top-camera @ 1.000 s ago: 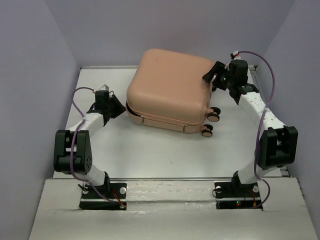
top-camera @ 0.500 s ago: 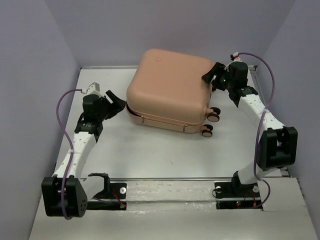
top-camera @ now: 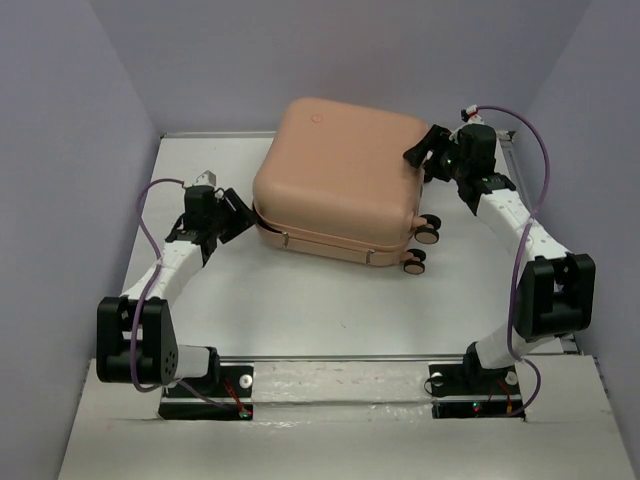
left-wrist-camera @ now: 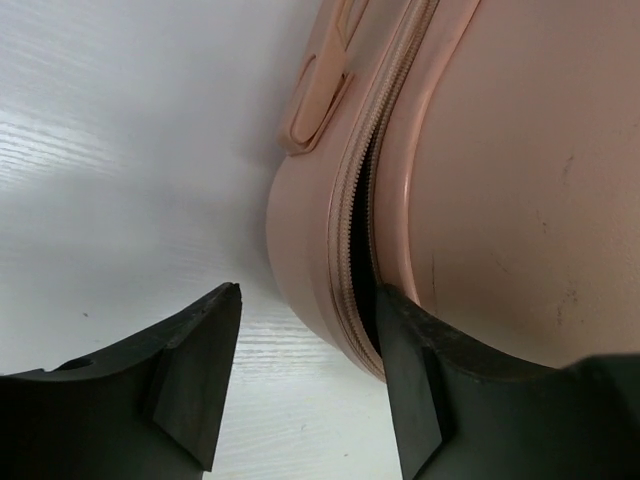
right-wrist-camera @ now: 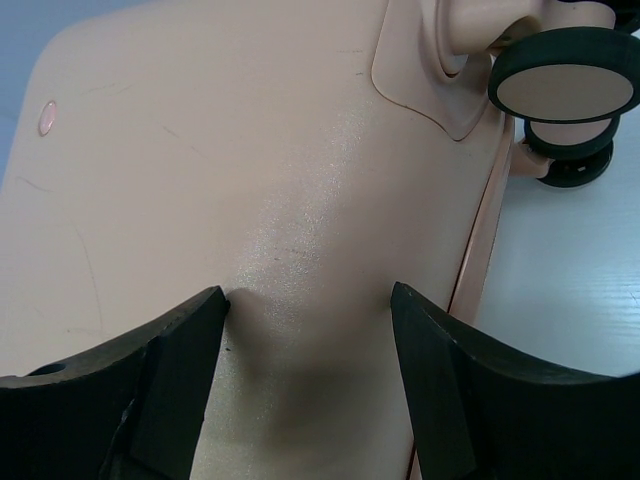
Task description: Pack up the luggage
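Note:
The luggage is a peach-pink hard-shell suitcase lying flat on the white table, lid down but the zipper seam slightly gaping at its left corner. My left gripper is open at that corner; one fingertip touches the seam gap, the other stands over the table. My right gripper is open, its fingertips resting on the top shell at the right rear edge, near the wheels.
Two wheels stick out at the suitcase's right front. Grey walls close in the table on three sides. A peach handle tab sits on the suitcase side.
My left arm shifted a little, its gripper now pressed at the suitcase's left corner seam. The right arm and the suitcase have held still.

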Available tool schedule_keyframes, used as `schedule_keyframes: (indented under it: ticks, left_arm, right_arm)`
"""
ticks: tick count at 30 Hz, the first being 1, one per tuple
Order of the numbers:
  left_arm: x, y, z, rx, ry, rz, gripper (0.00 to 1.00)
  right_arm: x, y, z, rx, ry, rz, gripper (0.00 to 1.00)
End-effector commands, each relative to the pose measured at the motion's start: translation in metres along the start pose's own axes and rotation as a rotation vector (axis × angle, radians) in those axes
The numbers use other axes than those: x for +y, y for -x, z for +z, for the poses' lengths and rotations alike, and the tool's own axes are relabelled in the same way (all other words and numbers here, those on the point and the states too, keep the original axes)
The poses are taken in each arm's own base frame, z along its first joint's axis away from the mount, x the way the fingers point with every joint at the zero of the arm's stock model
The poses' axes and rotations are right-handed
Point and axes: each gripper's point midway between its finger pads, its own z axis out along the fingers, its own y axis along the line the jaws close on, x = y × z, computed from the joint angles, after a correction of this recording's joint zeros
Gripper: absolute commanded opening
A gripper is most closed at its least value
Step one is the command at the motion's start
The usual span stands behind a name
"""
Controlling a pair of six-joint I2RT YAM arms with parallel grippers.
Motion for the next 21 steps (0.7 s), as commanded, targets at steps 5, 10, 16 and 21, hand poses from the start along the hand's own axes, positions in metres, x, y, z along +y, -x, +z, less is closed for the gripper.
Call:
schedule_keyframes:
  ticks: [5,10,16,21]
  left_arm:
    - [0.005,0.006,0.027,-0.027,0.044,0.016,0.35]
    - [0.000,-0.018,0.023,0.005,0.039,0.061,0.06]
    - [-0.028,-0.086,-0.013,0.079,-0.056,0.147,0.06]
    - [-0.054,-0.161,-0.048,0.183,-0.168,0.174,0.06]
  right_arm:
    - [-0.005,-0.020,0.009,0.073,0.006,-0.007,0.73]
    - [0.000,-0.034,0.030,0.153,0.066,0.020,0.72]
    - [0.069,-0.074,0.061,0.330,0.310,0.021,0.68]
    - [0.138,-0.087,0.077,0.388,0.448,-0.005,0.70]
